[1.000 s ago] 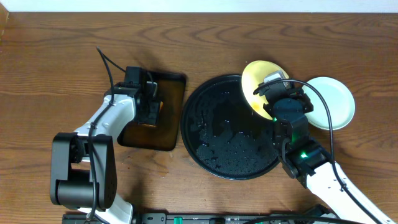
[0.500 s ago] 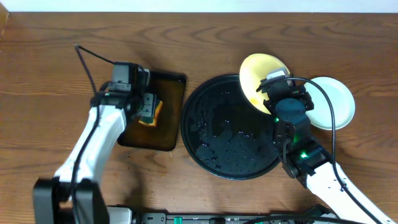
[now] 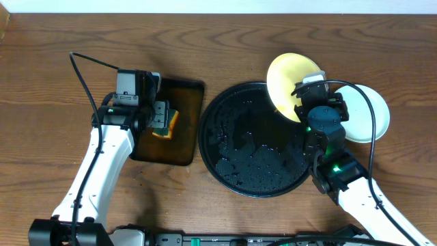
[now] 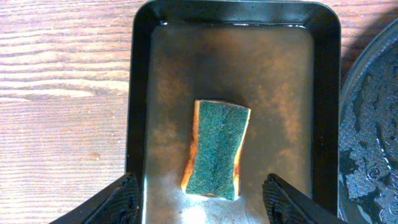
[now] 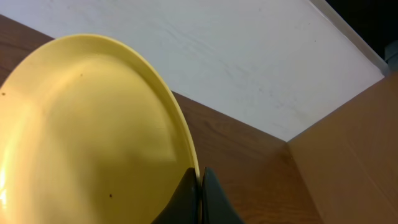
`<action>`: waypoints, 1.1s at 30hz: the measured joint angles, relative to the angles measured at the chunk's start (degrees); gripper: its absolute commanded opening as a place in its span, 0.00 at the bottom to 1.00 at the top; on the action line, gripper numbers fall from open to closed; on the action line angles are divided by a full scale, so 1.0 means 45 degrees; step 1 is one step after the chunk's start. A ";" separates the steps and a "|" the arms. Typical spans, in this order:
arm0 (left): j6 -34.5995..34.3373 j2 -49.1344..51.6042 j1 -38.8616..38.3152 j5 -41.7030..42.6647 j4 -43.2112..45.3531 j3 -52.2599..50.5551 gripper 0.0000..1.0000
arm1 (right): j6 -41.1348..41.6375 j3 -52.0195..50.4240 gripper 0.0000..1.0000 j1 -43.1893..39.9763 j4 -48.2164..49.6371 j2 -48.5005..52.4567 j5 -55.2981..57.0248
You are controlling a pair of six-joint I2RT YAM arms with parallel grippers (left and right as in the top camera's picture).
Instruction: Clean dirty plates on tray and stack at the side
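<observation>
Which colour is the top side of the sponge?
The sponge top is dark green; left wrist view.

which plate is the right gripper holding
The pale yellow plate, tilted up and pinched at its rim by the right gripper. The whitish plate lies flat on the table, ungripped.

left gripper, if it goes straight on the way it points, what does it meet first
Likely the green-topped sponge in the brown tray, centred between the open fingers of the left gripper; depth is unclear.

Beyond the right fingers [image 5: 214, 202], a dark, grained wooden table [image 5: 242, 162] runs to a plain white wall [image 5: 249, 62], evenly lit.
</observation>
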 measured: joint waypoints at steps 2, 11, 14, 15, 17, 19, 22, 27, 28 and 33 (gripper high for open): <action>-0.0005 0.0000 0.0000 0.0000 0.0000 0.0000 0.65 | 0.0005 0.0000 0.01 0.0005 -0.0005 0.0000 -0.0044; -0.0092 0.0000 0.0000 0.0005 -0.0015 0.0000 0.66 | 0.1715 0.0000 0.01 -0.1171 -0.0651 0.0000 0.0374; -0.0097 0.0000 0.0000 0.0000 -0.0029 0.0000 0.67 | 0.3065 0.0000 0.01 -0.2526 -0.1350 0.0005 0.0554; -0.0102 0.0000 0.0000 0.0000 -0.0039 0.0000 0.67 | 0.3551 0.0000 0.01 -0.2987 -0.1574 0.0010 0.0583; -0.0102 0.0000 0.0000 0.0000 -0.0053 0.0000 0.67 | 0.4459 0.0000 0.01 -0.3866 -0.1957 0.0039 0.0563; -0.0121 0.0000 0.0000 0.0000 -0.0053 0.0000 0.67 | 0.5333 0.0000 0.01 -0.4828 -0.2123 0.0185 0.0345; -0.0131 0.0000 0.0000 0.0000 -0.0058 0.0000 0.67 | 0.6295 0.0000 0.01 -0.5984 -0.2259 0.0593 -0.0423; -0.0131 0.0000 0.0000 0.0000 -0.0058 0.0000 0.68 | 0.7431 0.0000 0.01 -0.7393 -0.2293 0.1569 -0.1773; -0.0131 0.0000 0.0000 0.0000 -0.0058 0.0000 0.70 | 0.7597 0.0000 0.01 -0.7660 -0.2273 0.1821 -0.2069; -0.0136 0.0000 0.0000 0.0015 -0.0058 0.0000 0.71 | 0.8058 0.0000 0.12 -0.8315 -0.2064 0.2735 -0.2875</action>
